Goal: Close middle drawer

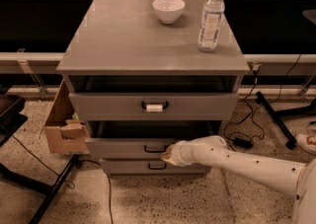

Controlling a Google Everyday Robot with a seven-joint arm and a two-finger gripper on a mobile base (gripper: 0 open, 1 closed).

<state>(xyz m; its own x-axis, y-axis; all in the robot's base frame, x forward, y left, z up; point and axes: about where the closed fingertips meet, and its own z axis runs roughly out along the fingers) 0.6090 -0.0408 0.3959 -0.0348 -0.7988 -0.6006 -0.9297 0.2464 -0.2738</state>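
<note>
Grey middle drawer (123, 147) stands ajar, gripper (168, 154) against its front, jaws partly open, empty.

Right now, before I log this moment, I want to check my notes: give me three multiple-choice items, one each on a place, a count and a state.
1. Where is the gripper?
A) at the front of the wide grey middle drawer, beside its small black bar handle
B) above the cabinet
C) down on the floor

2. How many things stand on the grey cabinet top?
A) one
B) two
C) four

3. The middle drawer is:
A) pushed flush shut
B) partly pulled out
C) taken out altogether

Answers:
1 A: the arm's tip sits against that drawer front.
2 B: only a white round bowl and a clear plastic water bottle stand there.
3 B: its front stands forward, with a dark gap behind it.
</note>
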